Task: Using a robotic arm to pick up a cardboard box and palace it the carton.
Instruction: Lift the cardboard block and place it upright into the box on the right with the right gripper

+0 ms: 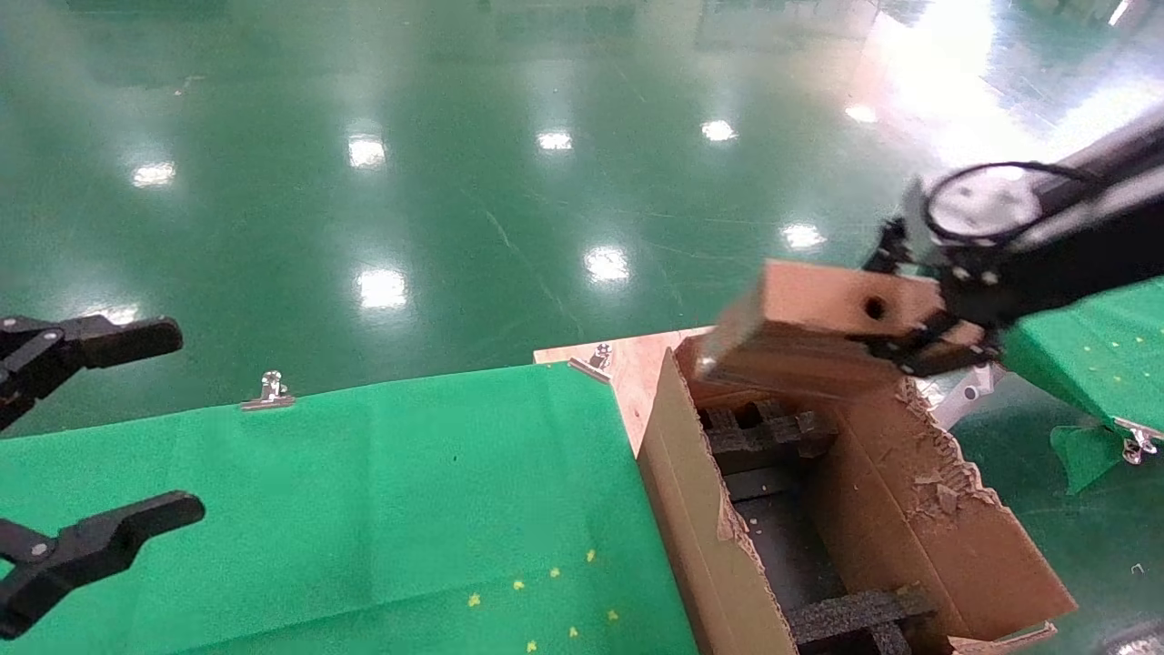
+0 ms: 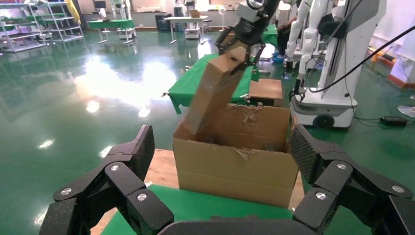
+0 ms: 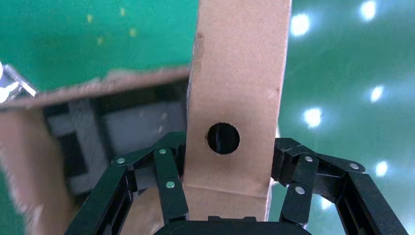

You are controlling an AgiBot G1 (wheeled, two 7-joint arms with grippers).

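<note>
Nearest the head camera, at far left, the left gripper (image 1: 86, 455) hangs parked over the green cloth (image 1: 364, 509), its black jaws spread wide and holding nothing; its own wrist view shows the same open fingers (image 2: 125, 166) framing the scene ahead. Clips (image 1: 270, 391) pin the cloth's far edge, and a strip of bare wooden board (image 1: 627, 364) shows between the cloth and the carton (image 1: 691, 509). That carton stands open just right of the cloth, flaps ragged, with black foam grid (image 1: 764, 428) inside. Above its far end, the box (image 1: 818, 327) is tilted, its lower end dipping toward the carton's mouth. From the left wrist view it slants steeply with its lower end past the rim (image 2: 215, 93); other white robots (image 2: 337, 58) stand behind on the green floor (image 2: 73, 98), which the head view does not show. At right, the right gripper (image 1: 918, 318) on the robotic arm (image 1: 1073, 227) clamps the box's upper end; its wrist view shows fingers (image 3: 169, 181) pressed on both sides below a round hole (image 3: 223, 138).
</note>
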